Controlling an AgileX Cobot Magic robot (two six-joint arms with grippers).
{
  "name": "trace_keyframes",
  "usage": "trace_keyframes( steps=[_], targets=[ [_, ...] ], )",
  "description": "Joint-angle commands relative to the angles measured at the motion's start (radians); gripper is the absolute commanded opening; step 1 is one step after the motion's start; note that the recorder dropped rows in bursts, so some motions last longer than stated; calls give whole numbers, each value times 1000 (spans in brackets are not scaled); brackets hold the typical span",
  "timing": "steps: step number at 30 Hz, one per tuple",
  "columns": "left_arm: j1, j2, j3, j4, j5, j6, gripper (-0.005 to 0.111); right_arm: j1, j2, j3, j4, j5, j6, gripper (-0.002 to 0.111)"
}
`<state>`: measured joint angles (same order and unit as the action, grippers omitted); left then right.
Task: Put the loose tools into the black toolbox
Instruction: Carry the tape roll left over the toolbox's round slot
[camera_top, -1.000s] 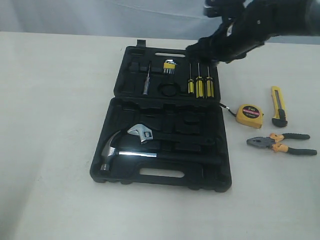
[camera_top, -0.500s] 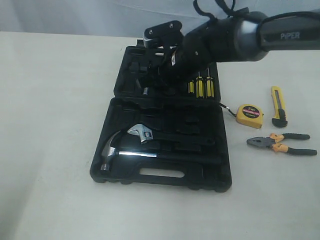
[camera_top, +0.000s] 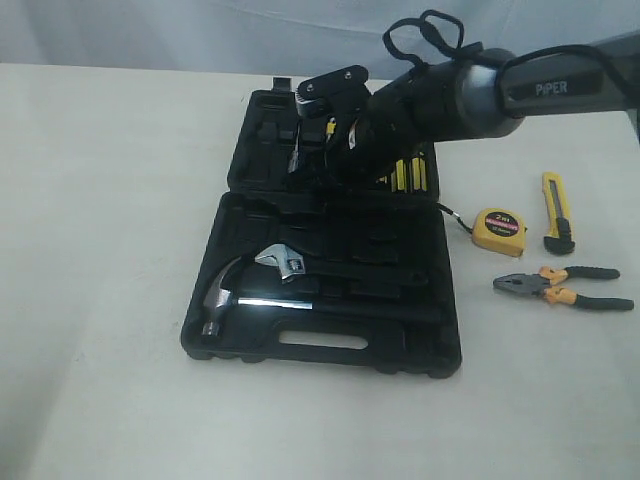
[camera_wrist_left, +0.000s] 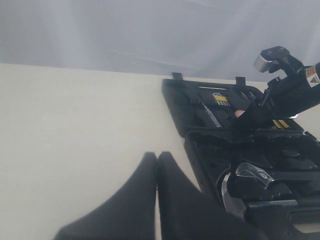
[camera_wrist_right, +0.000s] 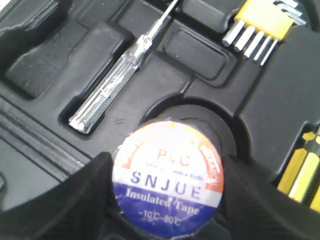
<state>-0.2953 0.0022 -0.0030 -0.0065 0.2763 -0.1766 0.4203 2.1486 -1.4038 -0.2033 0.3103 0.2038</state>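
The black toolbox (camera_top: 250, 350) lies open on the table. My right gripper (camera_wrist_right: 167, 192) is shut on the black tape roll with its blue-white label (camera_wrist_right: 167, 177), one finger (camera_wrist_right: 75, 197) on each side, just above the round recess (camera_wrist_right: 227, 125) in the lid. In the exterior view the right gripper (camera_top: 315, 155) hangs over the lid and the arm hides the roll. To the right of the box lie the yellow tape measure (camera_top: 498, 231), the utility knife (camera_top: 557, 212) and the pliers (camera_top: 560, 287). My left gripper (camera_wrist_left: 157, 156) is shut and empty over bare table beside the toolbox (camera_wrist_left: 192, 145).
The lid holds a clear tester screwdriver (camera_wrist_right: 120, 75), hex keys (camera_wrist_right: 265, 25) and yellow-handled screwdrivers (camera_wrist_right: 305, 170). A hammer (camera_top: 225, 295) and a wrench (camera_top: 285, 265) rest in the box's near half. Bare table stretches to the left of the box.
The right arm swung in from the back right and came down over the lid's middle. The tools on the table and the box have not moved.
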Motion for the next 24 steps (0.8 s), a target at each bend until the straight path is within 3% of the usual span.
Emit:
trace_keyframes(
  steps=[1,2,10,24],
  targets=[
    [-6,-2,3,6,-4,-1,0,-12,10,-4,-19,-16,2,52],
    [-6,-2,3,6,-4,-1,0,-12,10,-4,-19,-20,15,56],
    [-6,-2,3,6,-4,-1,0,-12,7,-19,-19,-57,35,52],
    [-6,-2,3,6,-4,-1,0,-46,43,-49,-24,59,35,52]
  ],
)
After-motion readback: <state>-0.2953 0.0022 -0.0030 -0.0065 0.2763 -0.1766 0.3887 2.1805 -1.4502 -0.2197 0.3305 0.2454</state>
